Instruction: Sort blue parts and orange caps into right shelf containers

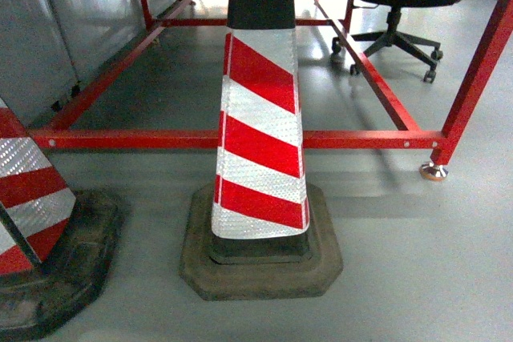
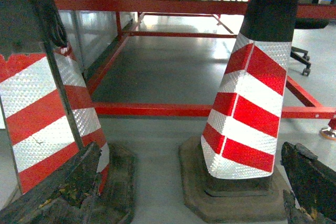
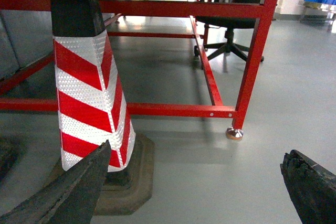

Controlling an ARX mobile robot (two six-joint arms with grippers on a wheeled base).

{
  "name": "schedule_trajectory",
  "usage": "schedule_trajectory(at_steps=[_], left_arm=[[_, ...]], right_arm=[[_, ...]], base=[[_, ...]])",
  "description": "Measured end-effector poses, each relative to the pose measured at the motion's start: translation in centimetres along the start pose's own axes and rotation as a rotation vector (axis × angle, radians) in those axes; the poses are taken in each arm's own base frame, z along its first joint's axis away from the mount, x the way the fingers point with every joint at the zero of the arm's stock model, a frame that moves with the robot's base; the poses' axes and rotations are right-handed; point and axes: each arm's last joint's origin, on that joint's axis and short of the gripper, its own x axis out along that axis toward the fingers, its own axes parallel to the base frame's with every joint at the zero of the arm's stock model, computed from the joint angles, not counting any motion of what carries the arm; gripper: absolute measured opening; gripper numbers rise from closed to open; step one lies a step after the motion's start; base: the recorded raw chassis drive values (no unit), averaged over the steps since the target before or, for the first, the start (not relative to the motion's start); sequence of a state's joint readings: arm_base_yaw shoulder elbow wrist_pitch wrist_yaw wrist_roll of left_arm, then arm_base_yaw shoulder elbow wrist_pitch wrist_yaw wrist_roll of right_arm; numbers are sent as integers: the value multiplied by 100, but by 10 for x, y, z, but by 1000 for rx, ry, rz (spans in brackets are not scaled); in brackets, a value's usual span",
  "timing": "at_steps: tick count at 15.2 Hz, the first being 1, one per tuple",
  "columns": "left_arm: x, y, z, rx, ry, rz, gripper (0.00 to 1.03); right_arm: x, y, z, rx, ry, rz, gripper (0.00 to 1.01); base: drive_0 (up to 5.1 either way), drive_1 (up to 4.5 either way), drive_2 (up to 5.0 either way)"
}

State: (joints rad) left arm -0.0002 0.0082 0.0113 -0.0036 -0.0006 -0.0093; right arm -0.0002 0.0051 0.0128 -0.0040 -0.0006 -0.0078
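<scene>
Grey floor (image 1: 417,262); cone (image 1: 260,118) just ahead, both grippers (image 2: 189,192) (image 3: 194,192) wide, empty; driving forward risks collision.

Red-and-white striped traffic cone (image 1: 260,134) upright on grey floor (image 1: 417,262), black top, dark octagonal rubber base (image 1: 260,266). Second striped cone (image 1: 32,222) at left edge of head view, partly cut off, own dark base. Red metal frame (image 1: 353,139) behind cones: horizontal rails low and high, upright leg at right ending in round metal foot (image 1: 434,171). Black office chair (image 1: 401,30) on castors beyond frame, upper right.
</scene>
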Motion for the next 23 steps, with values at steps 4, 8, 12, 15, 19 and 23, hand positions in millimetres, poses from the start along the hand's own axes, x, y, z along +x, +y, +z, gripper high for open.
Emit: schedule_trajectory(at_steps=[4, 8, 12, 15, 19, 23], left_arm=[[0, 0, 0, 0, 0, 0, 98], [0, 0, 0, 0, 0, 0, 98], [0, 0, 0, 0, 0, 0, 98], [0, 0, 0, 0, 0, 0, 98], [0, 0, 0, 0, 3, 0, 98], [0, 0, 0, 2, 1, -3, 98]], right_arm=[[0, 0, 0, 0, 0, 0, 98], [0, 0, 0, 0, 0, 0, 98], [0, 0, 0, 0, 0, 0, 98], [0, 0, 0, 0, 0, 0, 98], [0, 0, 0, 0, 3, 0, 98], [0, 0, 0, 0, 2, -1, 98]], base=[[0, 0, 0], [0, 0, 0], [0, 0, 0], [0, 0, 0], [0, 0, 0], [0, 0, 0]])
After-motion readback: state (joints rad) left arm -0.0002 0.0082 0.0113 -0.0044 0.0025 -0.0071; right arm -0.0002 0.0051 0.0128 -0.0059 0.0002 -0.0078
